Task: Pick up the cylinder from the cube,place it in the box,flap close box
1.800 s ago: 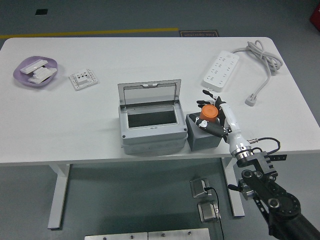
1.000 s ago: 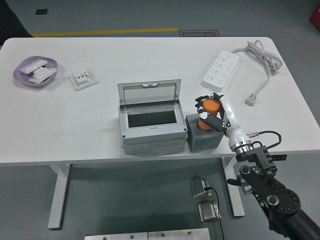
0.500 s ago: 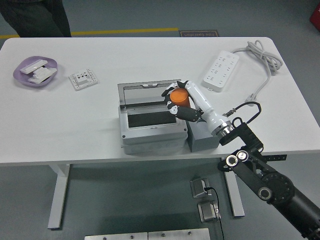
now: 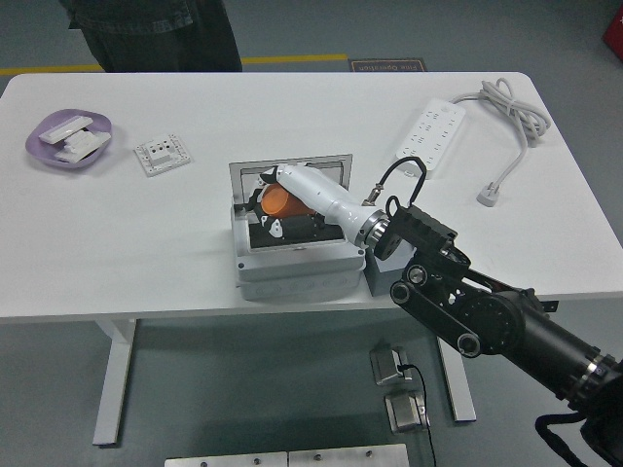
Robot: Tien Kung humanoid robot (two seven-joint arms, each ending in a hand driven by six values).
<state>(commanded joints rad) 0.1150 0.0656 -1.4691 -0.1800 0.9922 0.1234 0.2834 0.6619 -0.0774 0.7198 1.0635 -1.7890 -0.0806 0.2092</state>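
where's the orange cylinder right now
In the head view, the orange cylinder is held in the right robot hand over the open grey box, left of the dark grey cube.

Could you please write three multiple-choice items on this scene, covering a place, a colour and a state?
1. Where is the cylinder?
A. on the cube
B. over the open box, in the right hand
C. in the purple dish

2. What colour is the cylinder?
A. orange
B. green
C. white

3. How is the box lid?
A. shut
B. raised open
C. removed

Answers: 1 B, the hand grips it above the box opening. 2 A, it shows orange between the fingers. 3 B, the lid stands up at the box's far edge.
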